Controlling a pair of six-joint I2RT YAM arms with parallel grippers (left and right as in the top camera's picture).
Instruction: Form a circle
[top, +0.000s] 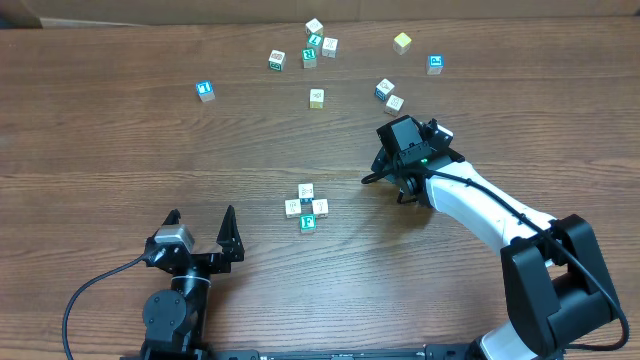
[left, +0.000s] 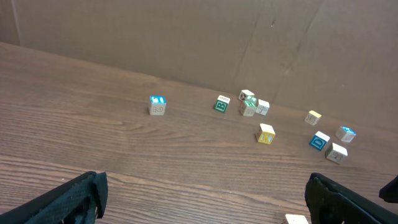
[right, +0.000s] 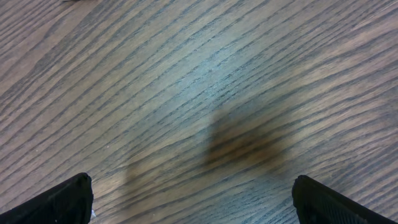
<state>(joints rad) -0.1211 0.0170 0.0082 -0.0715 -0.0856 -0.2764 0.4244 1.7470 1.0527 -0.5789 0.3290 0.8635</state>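
The circle (top: 307, 207) is a tight ring of tiny cream cubes with blue and green faces, lying mid-table. My left gripper (top: 201, 218) stands open at the front left, well to the left of the ring, with nothing between its fingers. In the left wrist view the left gripper (left: 202, 205) spans bare wood, and one cream cube corner (left: 297, 219) of the ring peeks in beside the right finger (left: 348, 199). My right gripper (top: 392, 170) hovers to the right of and beyond the ring. The right wrist view shows the right gripper (right: 196, 202) open over bare wood only.
Loose cubes lie across the far side: a blue one (top: 205, 90) at the left, a cluster (top: 312, 45), a yellowish one (top: 316, 97), a yellow one (top: 402, 41), a blue one (top: 435, 64) and a pair (top: 389, 95) just beyond the right gripper.
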